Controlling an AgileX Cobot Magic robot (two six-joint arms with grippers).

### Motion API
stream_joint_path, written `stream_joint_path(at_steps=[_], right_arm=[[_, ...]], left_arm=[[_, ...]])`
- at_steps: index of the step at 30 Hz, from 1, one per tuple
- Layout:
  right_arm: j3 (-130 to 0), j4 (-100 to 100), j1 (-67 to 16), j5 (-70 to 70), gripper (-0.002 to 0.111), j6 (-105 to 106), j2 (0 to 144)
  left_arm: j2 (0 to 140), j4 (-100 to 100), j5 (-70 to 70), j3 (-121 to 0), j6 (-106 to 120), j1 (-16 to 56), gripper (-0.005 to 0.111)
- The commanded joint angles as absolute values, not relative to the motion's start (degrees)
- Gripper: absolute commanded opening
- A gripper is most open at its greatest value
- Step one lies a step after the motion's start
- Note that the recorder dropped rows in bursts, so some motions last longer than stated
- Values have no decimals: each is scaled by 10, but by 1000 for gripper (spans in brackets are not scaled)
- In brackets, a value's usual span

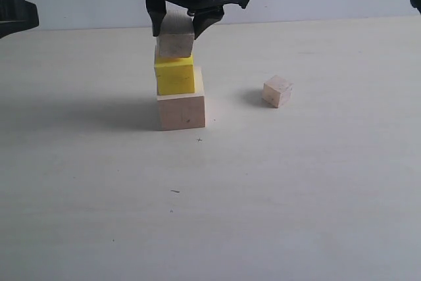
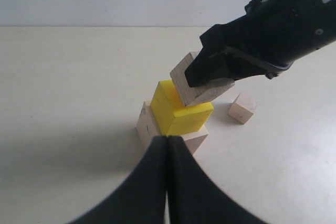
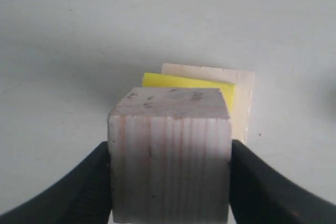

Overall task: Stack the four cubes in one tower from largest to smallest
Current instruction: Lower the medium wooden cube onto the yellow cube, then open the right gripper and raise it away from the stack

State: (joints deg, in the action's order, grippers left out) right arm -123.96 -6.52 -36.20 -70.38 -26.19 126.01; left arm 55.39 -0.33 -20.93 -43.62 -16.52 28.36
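Right gripper (image 1: 177, 29) clamps the medium wood cube (image 1: 174, 45), tilted, atop the yellow cube (image 1: 175, 75), which sits on the largest cube (image 1: 181, 111). Tiny cube (image 1: 277, 91) lies apart at 3 o'clock. Left gripper (image 2: 167, 142) is closed and empty.

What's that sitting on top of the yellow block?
A smaller pale wood cube, clamped by the right gripper. It hides most of the top face of the yellow cube, and it sits tilted there, not flat.
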Motion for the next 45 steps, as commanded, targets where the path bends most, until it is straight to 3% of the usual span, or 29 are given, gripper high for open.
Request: stream_joint_path(at_steps=[1,32,41,45], right_arm=[[-1243,-60,-363,-700,58,-254,1259],[-1243,-99,-363,-700,61,-260,1259],[-1243,-27,-362,-700,61,-283,1231],[-1243,-18,-362,-700,57,-283,1204]], left_arm=[[551,-6,-212,-433,-166,286,0],[551,-6,-212,-433,-165,286,0],[553,-6,-212,-433,-165,286,0],[574,-6,-212,-433,-165,286,0]])
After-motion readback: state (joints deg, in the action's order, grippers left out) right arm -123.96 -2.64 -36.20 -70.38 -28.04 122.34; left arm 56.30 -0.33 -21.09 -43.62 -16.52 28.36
